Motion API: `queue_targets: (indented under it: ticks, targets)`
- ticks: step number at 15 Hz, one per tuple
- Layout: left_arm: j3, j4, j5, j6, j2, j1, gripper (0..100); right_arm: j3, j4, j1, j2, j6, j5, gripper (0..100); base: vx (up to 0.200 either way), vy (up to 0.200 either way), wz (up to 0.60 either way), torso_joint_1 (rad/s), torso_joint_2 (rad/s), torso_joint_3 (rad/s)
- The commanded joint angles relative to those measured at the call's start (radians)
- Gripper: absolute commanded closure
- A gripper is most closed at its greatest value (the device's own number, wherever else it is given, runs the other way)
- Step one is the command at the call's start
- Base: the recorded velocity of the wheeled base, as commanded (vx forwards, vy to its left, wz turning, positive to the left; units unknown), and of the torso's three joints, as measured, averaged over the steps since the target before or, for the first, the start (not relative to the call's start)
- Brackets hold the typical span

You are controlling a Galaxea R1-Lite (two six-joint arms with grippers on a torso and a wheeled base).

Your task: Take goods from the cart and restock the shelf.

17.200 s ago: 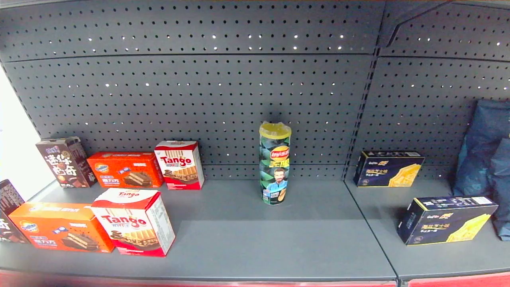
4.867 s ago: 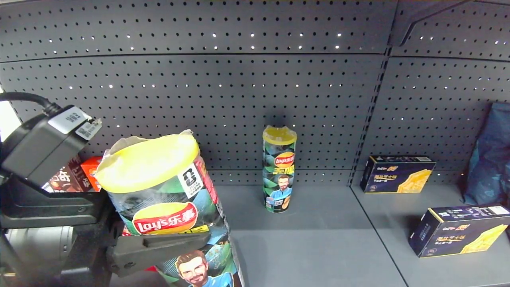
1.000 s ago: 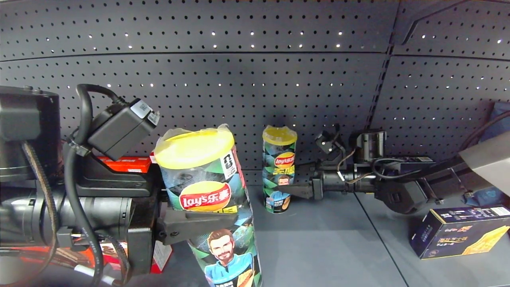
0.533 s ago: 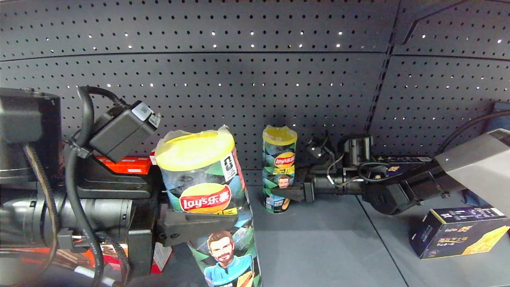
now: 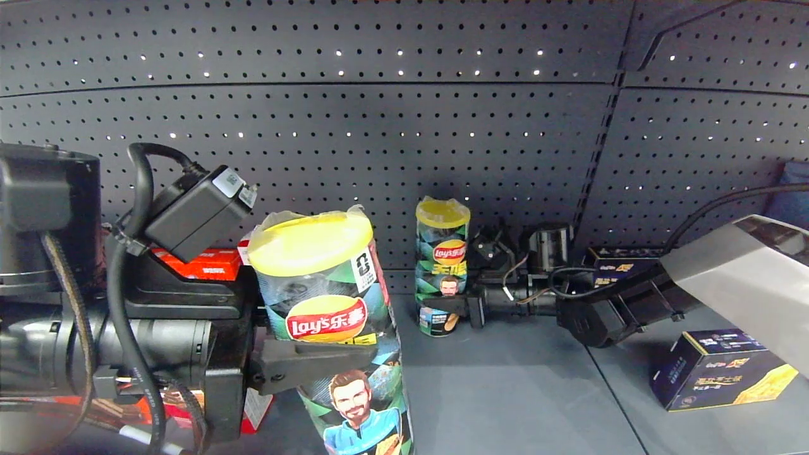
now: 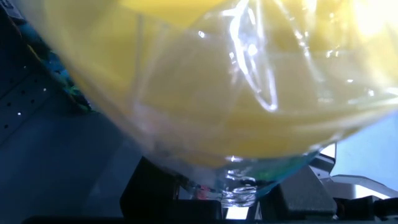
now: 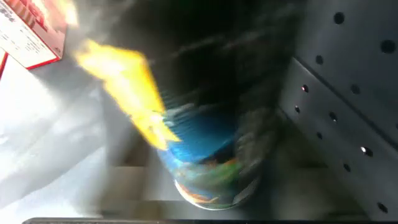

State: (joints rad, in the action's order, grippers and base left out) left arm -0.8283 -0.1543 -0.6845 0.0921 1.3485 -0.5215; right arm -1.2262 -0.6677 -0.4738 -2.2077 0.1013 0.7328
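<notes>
- The left jaws are pressed onto the near chip can (image 5: 328, 328) in the lower left of the head view, one black bar lying across its front just under the red logo.
- The near chip can stands upright, long axis vertical, with its yellow lid (image 5: 310, 243) on top; its base is cut off by the bottom edge of the frame.
- In the left wrist view the yellow lid (image 6: 217, 93) and its clear wrap sit right against the lens, and little else can be made out.
- The right jaws are at the lower part of the far chip can (image 5: 442, 253), mid-frame; I cannot tell whether they press it or stand spread around it.
- The far chip can stands upright on the shelf (image 5: 505, 392), lid up, close to the pegboard (image 5: 379, 139).
- The right wrist view is smeared: the far chip can (image 7: 205, 149) shows as a blue and yellow blur, with a red-and-white box (image 7: 31, 31) in the upper left corner.
- The right arm (image 5: 632, 297) crosses in front of a dark box (image 5: 616, 262); a second dark box with yellow print (image 5: 727, 373) lies in the lower right.
- An orange box (image 5: 202, 265) peeks out behind the left arm.
- A blue bag (image 5: 790, 196) is cut off at the right edge.
</notes>
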Motion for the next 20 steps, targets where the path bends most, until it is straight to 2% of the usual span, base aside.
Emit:
queue_targets:
  ticks: [1, 5, 7, 12, 13, 14, 20]
  targets:
    - [0.000, -0.001, 0.000, 0.000, 0.000, 0.005, 100, 0.008, 0.000, -0.003, 0.002, 0.000, 0.000, 100, 0.000, 0.000, 0.00, 0.000, 0.00, 0.000]
    - [0.001, -0.002, -0.001, 0.000, -0.002, 0.020, 100, 0.136, 0.002, -0.020, 0.152, 0.000, -0.010, 100, 0.000, 0.000, 0.00, 0.000, 0.00, 0.000]
    - [0.000, -0.002, -0.001, 0.000, -0.002, 0.020, 100, 0.189, -0.009, -0.029, 0.212, 0.002, -0.058, 100, 0.000, 0.000, 0.00, 0.000, 0.00, 0.000]
    - [-0.002, -0.002, -0.001, 0.000, 0.003, 0.020, 100, 0.448, -0.130, -0.124, 0.388, -0.008, -0.165, 100, 0.000, 0.000, 0.00, 0.000, 0.00, 0.000]
    - [-0.002, -0.002, -0.001, 0.000, 0.004, 0.021, 100, 0.465, -0.138, -0.131, 0.396, -0.011, -0.170, 100, 0.000, 0.000, 0.00, 0.000, 0.00, 0.000]
    - [0.003, 0.002, 0.000, 0.000, 0.001, 0.020, 100, 0.547, -0.193, -0.158, 0.433, -0.038, -0.182, 100, 0.000, 0.000, 0.00, 0.000, 0.00, 0.000]
    - [0.000, 0.005, 0.003, -0.003, 0.001, 0.021, 100, 0.806, -0.452, -0.221, 0.445, -0.077, -0.227, 100, 0.000, 0.000, 0.00, 0.000, 0.00, 0.000]
